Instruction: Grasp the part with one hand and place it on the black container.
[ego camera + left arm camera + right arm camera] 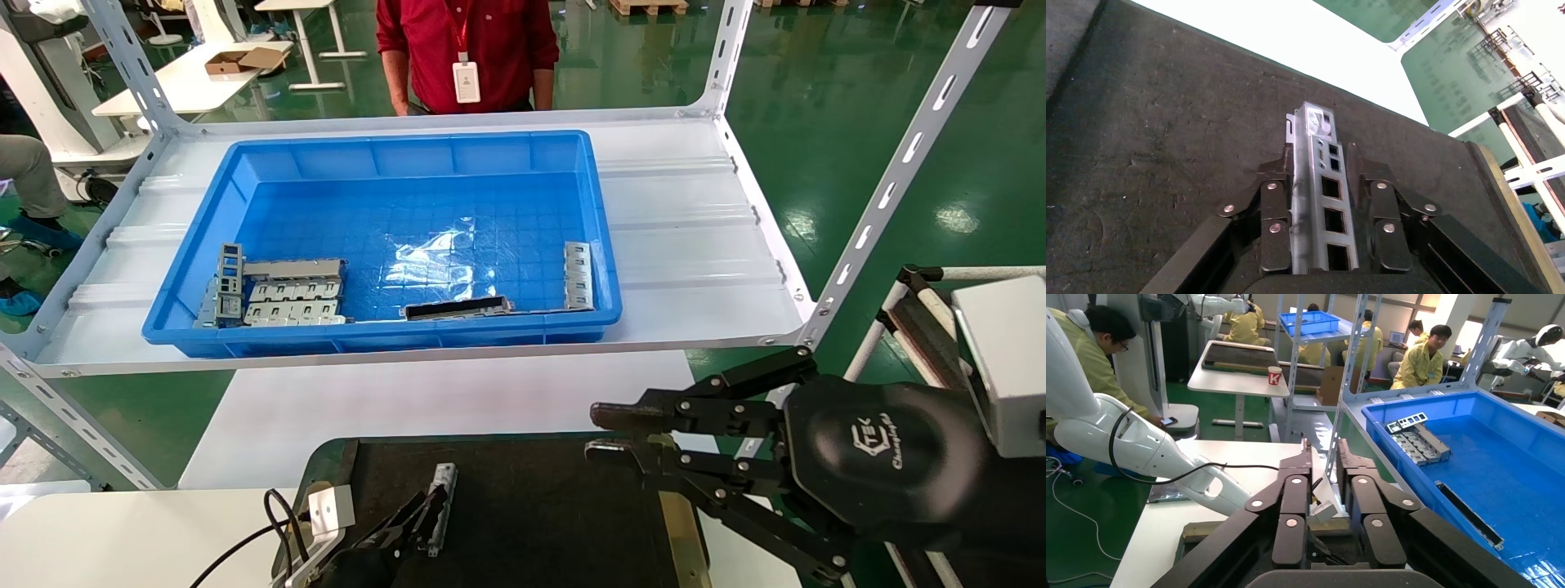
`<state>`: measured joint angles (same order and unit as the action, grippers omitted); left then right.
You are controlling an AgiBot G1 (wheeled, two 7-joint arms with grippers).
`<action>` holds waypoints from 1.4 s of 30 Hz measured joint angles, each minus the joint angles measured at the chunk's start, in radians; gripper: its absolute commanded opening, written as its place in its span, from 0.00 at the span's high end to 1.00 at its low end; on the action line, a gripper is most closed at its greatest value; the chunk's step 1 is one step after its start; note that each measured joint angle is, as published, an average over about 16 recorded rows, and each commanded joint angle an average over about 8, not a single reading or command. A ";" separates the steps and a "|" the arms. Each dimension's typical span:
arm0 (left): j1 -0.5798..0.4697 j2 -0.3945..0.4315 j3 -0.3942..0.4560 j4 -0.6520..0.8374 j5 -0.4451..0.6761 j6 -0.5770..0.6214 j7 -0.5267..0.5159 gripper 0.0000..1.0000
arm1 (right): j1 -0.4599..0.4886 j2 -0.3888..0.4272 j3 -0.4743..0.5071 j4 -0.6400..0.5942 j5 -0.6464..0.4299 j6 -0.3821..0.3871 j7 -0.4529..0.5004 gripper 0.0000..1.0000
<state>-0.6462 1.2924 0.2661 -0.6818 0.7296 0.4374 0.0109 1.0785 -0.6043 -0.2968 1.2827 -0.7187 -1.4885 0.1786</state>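
The part (442,492), a slim silver-grey bracket with square cutouts, lies lengthwise on the black container (556,506) near its left side. My left gripper (426,513) comes in from the near edge and is opening around the part. In the left wrist view the part (1322,184) sits between the two black fingers (1275,202), resting on the container's matte surface (1168,153). My right gripper (605,433) hovers above the container's right edge, slightly open and empty. In the right wrist view it (1324,450) holds nothing.
A deep blue bin (392,147) on the white rack shelf holds another slim bracket (578,275), a long bar with a dark slot (458,308) and wider grey pieces (286,294). A brass strip (682,531) edges the container. A person in red (466,49) stands behind.
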 measured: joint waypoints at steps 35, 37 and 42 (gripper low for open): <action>0.026 -0.243 0.046 -0.163 0.010 0.394 -0.056 0.00 | 0.000 0.001 -0.002 0.000 0.001 0.001 -0.001 0.00; 0.032 -0.267 0.049 -0.183 0.008 0.424 -0.068 0.00 | 0.000 0.001 -0.002 0.000 0.001 0.001 -0.001 0.00; 0.050 -0.326 0.051 -0.237 -0.002 0.491 -0.097 0.00 | 0.000 0.001 -0.002 0.000 0.002 0.001 -0.001 0.00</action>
<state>-0.5960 0.9669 0.3171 -0.9190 0.7281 0.9282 -0.0863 1.0790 -0.6034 -0.2991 1.2827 -0.7172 -1.4875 0.1775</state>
